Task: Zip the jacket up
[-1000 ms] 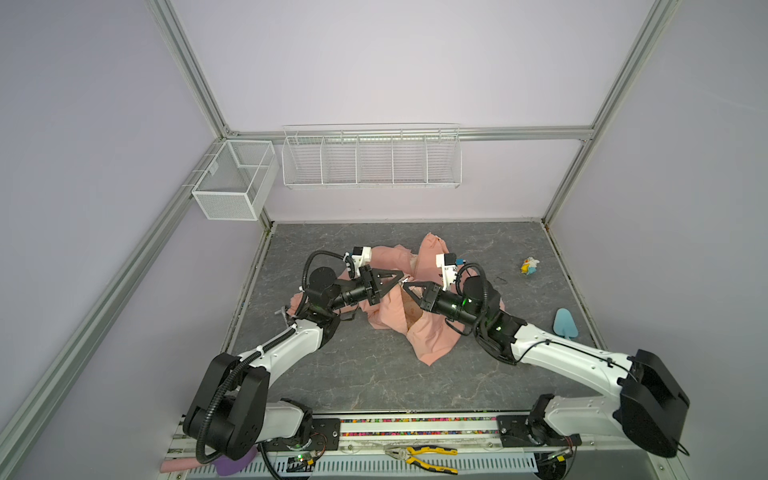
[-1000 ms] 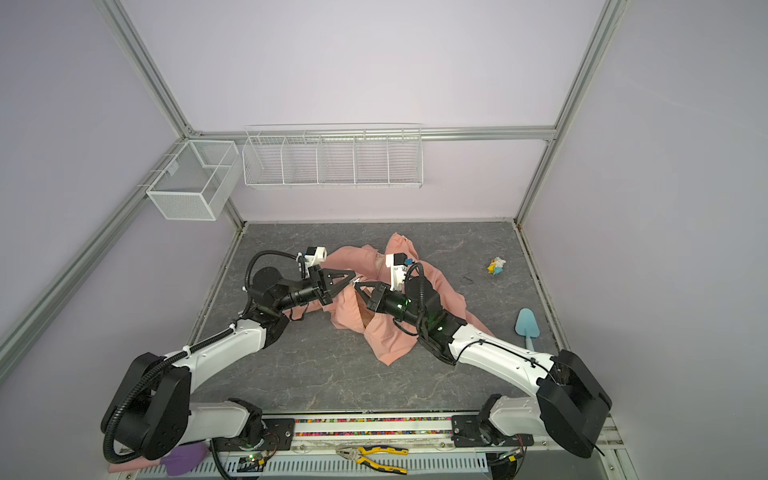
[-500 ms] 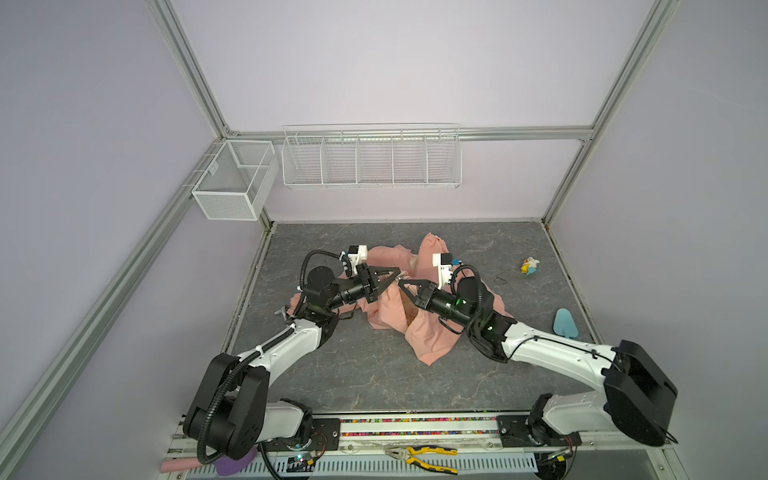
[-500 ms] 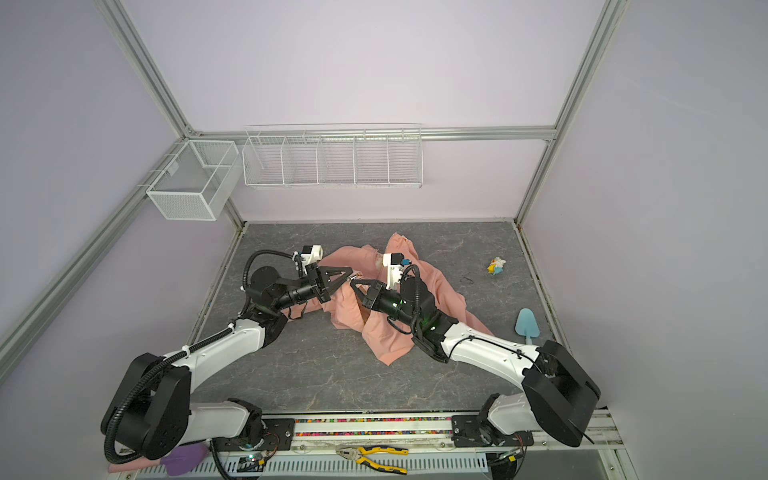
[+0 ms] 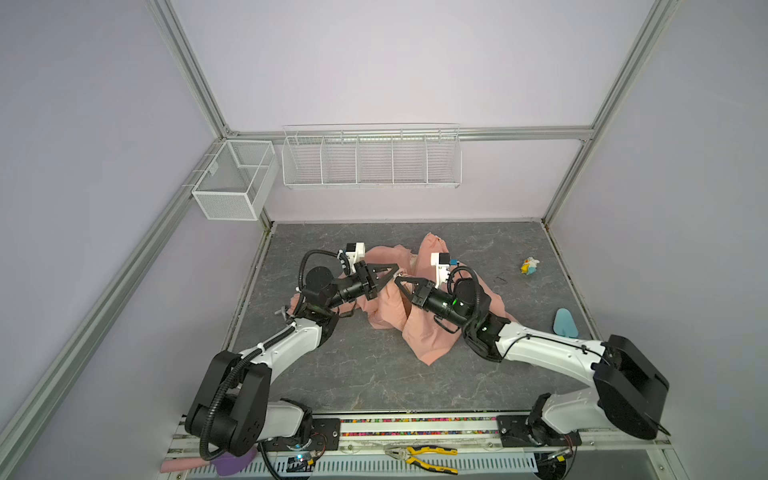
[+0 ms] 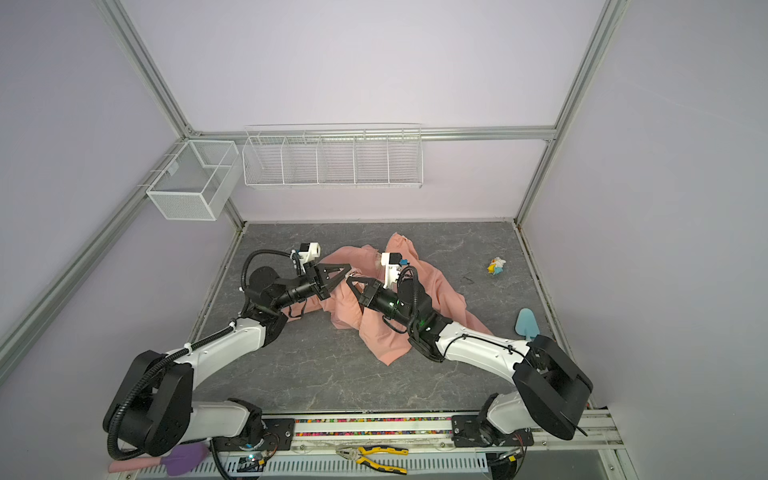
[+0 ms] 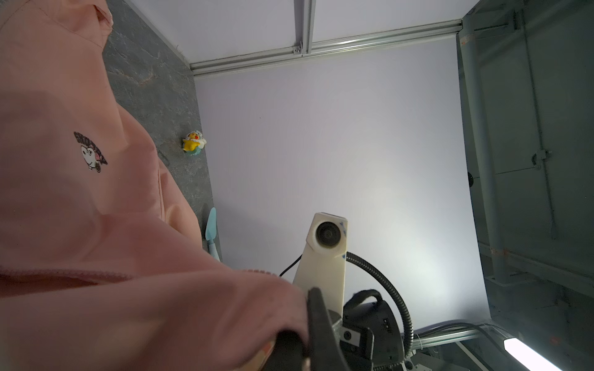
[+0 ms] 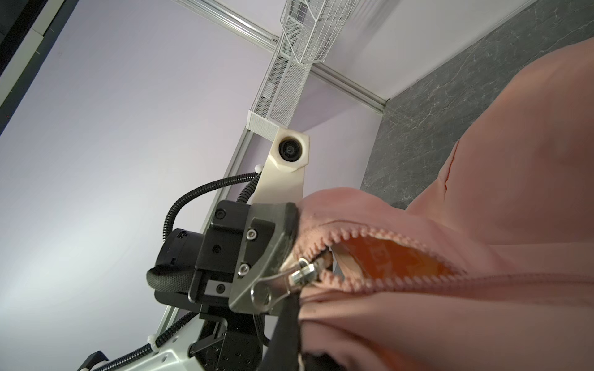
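Salmon-pink jacket [image 5: 428, 336] crumpled on the grey bench [image 5: 374, 374], left hand [image 5: 396, 271] clenched on its edge by the zipper slider [image 8: 305, 273], right hand [image 5: 397, 281] clenched on the fabric just beside

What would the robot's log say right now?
left jaws: shut on jacket | right jaws: shut on jacket | zipper: partly open
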Robot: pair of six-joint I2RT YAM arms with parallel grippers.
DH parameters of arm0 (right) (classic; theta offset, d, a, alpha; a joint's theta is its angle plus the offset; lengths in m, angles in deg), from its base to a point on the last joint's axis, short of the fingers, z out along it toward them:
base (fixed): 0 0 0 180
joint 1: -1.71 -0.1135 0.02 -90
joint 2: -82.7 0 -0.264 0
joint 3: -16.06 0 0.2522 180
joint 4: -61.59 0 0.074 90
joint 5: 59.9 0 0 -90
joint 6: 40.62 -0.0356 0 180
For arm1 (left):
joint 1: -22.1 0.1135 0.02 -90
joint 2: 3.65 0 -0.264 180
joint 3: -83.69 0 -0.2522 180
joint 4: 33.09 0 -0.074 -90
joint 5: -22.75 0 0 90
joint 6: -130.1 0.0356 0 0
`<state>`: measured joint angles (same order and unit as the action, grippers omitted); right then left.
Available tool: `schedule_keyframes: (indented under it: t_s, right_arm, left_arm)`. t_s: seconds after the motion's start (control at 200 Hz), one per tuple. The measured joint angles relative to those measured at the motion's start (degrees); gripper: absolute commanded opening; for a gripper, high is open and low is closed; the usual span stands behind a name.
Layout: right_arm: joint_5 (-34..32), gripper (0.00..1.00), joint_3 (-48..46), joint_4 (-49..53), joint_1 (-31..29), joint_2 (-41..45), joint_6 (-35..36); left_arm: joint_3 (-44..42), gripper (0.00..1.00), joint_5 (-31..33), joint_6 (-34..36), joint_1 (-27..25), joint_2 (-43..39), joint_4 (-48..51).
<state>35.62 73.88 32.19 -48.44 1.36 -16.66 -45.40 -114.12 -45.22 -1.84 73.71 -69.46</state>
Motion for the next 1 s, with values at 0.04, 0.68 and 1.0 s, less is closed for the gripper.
schedule_keyframes:
  t_s: [0.04, 0.68, 1.0]
  right_arm:
    - [0.00, 0.06, 0.02, -0.39, -0.02, -0.22, -0.04]
    - [6.67, 0.06, -2.80, 4.79, 2.62, 5.01, -1.29]
    - [10.82, 0.06, -2.82, 9.27, 4.90, 6.97, -1.55]
  left_arm:
    - [-0.02, 0.00, 0.15, 0.00, 0.04, 0.00, -0.15]
    - [-0.72, 0.00, -1.64, 5.07, -0.24, -5.09, 10.14]
    - [-0.72, 0.15, -1.55, 8.55, -0.70, -7.69, 17.90]
